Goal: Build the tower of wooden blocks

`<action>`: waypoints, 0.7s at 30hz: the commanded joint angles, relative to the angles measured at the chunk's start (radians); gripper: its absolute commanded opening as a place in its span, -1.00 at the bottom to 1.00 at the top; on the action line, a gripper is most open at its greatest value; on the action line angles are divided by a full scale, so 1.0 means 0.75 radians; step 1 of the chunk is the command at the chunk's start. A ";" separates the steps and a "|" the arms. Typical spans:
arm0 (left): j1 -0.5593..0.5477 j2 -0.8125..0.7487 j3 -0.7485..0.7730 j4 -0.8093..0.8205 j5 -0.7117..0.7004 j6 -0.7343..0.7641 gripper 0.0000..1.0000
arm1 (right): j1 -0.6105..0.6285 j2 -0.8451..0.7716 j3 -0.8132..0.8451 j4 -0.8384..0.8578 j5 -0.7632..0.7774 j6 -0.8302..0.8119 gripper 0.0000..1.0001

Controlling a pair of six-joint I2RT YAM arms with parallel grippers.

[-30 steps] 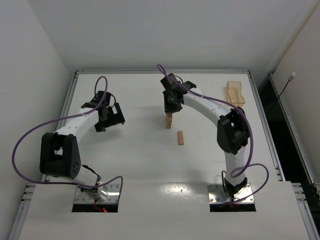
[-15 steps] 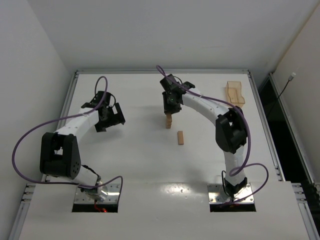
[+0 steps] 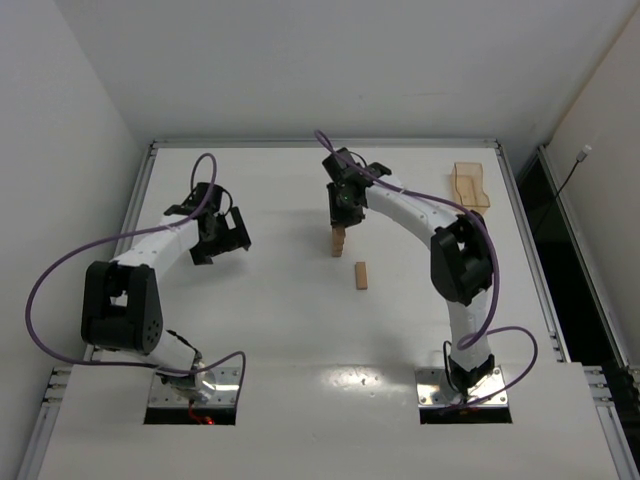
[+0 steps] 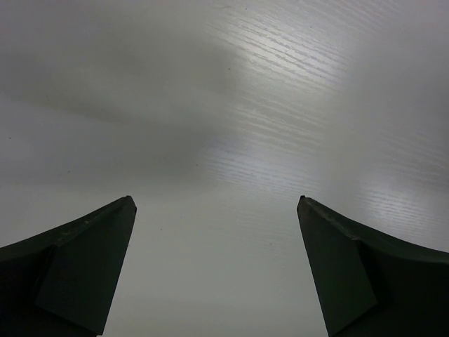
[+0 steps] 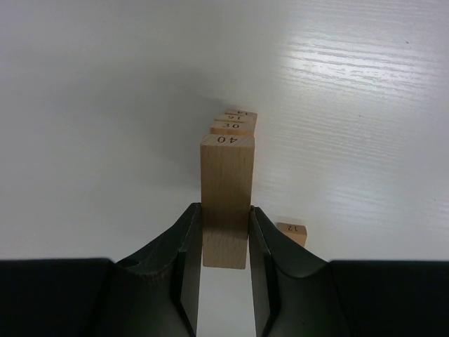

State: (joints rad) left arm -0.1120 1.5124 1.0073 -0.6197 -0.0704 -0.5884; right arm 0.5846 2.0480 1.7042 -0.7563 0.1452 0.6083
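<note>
The wood block tower (image 3: 339, 241) stands directly beneath the right gripper (image 5: 224, 210), whose jaws are clamped on a block marked 40 (image 5: 226, 175). That block lines up with the numbered ends of the stacked blocks just beyond its tip. The step in hand looks like placing this block on top, though I cannot tell whether it touches the stack yet. Next comes a gentle, square release, then a fetch of the loose block marked 12 (image 5: 292, 232) near the fingers' right side, while the left gripper (image 4: 216, 202) hangs wide open and empty, well apart.

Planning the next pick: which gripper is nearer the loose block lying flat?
Right. The right gripper, gripping block 40 at the tower, is just beyond the loose block; the left gripper is far left.
</note>
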 commanded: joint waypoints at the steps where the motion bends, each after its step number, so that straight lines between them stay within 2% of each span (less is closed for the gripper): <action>1: 0.016 0.018 0.054 0.025 0.008 -0.015 1.00 | -0.004 0.016 0.039 0.033 -0.005 -0.007 -1.00; 12: 0.016 0.031 0.066 0.025 0.008 -0.015 1.00 | -0.004 0.029 0.027 0.045 -0.030 -0.019 -0.99; 19: 0.016 0.055 0.078 0.025 0.008 -0.015 1.00 | -0.004 0.041 0.027 0.045 -0.030 -0.019 -0.77; 21: 0.016 0.055 0.078 0.025 0.008 -0.015 1.00 | -0.004 0.041 0.027 0.045 -0.030 -0.019 -0.66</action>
State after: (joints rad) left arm -0.1120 1.5452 1.0294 -0.6174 -0.0700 -0.5884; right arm 0.5838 2.0716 1.7042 -0.7414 0.1272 0.6014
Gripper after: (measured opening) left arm 1.000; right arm 0.238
